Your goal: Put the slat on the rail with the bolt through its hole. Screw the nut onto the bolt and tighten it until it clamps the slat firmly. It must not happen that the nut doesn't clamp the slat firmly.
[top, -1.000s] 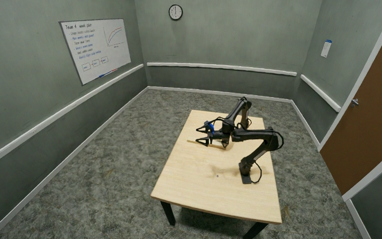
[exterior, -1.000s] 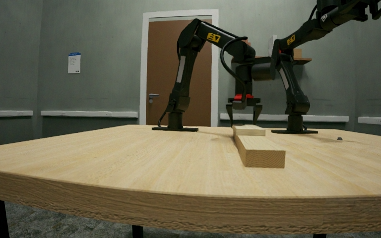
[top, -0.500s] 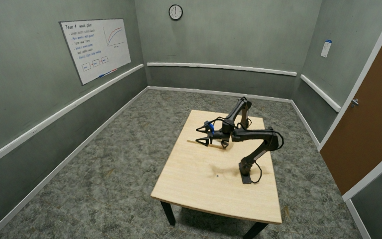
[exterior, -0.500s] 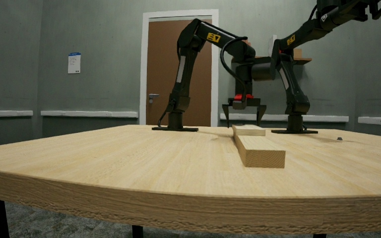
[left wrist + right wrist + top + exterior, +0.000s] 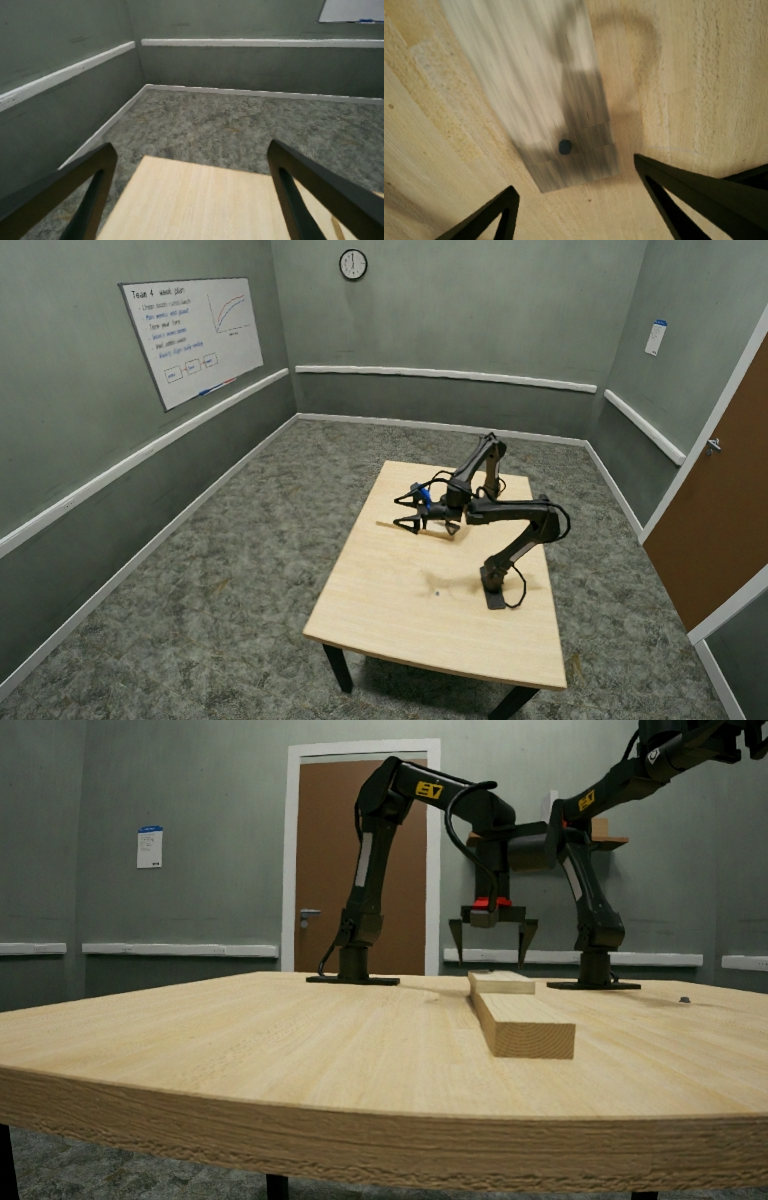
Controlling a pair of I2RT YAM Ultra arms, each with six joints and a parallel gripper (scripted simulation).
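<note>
The pale wooden slat (image 5: 502, 983) (image 5: 534, 75) lies on the far part of the thicker wooden rail (image 5: 535, 1008) (image 5: 386, 523). The dark bolt (image 5: 565, 146) shows as a small dark disc near the board's end in the right wrist view; how far it stands up is unclear. My right gripper (image 5: 491, 964) (image 5: 573, 176) is open and empty, pointing down just above that end, its fingertips clear of the wood on both sides. My left gripper (image 5: 396, 511) (image 5: 189, 147) is open and empty, raised high above the table. The small dark nut (image 5: 437, 593) (image 5: 684, 999) lies on the table apart from the rail.
The wooden table (image 5: 373, 590) (image 5: 226, 1059) bears both arms along one edge. The left arm's base (image 5: 494, 597) (image 5: 593, 985) stands not far from the nut. The right arm's base (image 5: 352, 980) stands on the other side of the rail. The two arms cross closely in the top view.
</note>
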